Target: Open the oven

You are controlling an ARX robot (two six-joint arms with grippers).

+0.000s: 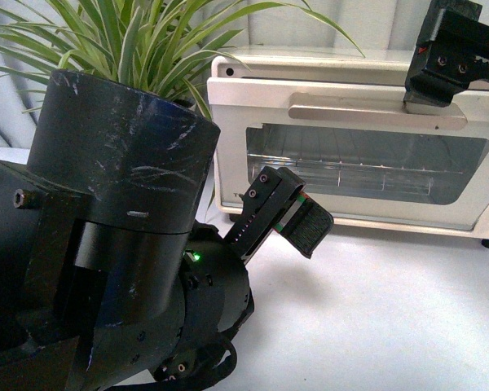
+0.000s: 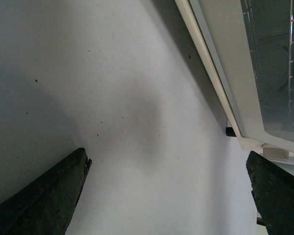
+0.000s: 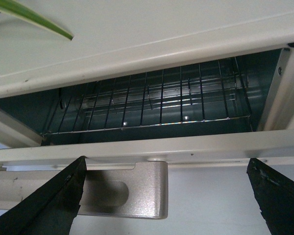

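The cream-white oven [image 1: 228,163] stands at the back of the white table, its bar handle [image 1: 350,110] across the top of the glass door. My right gripper [image 1: 437,96] is open at the handle's right end. In the right wrist view the door's top edge [image 3: 186,147] stands a little away from the oven body, and the wire rack [image 3: 152,103] shows through the gap. The handle's end [image 3: 132,191] lies between the open right gripper's [image 3: 166,161] fingers. My left gripper [image 1: 287,213] is open and empty, low near the oven's lower left corner. It shows in the left wrist view [image 2: 167,154] over bare table beside the oven [image 2: 230,63].
A potted plant with striped leaves [image 1: 147,41] stands left of the oven. My left arm's black body [image 1: 106,204] fills the lower left of the front view. The white table [image 1: 391,309] extends in front of the oven. A black oven foot [image 2: 230,131] rests on it.
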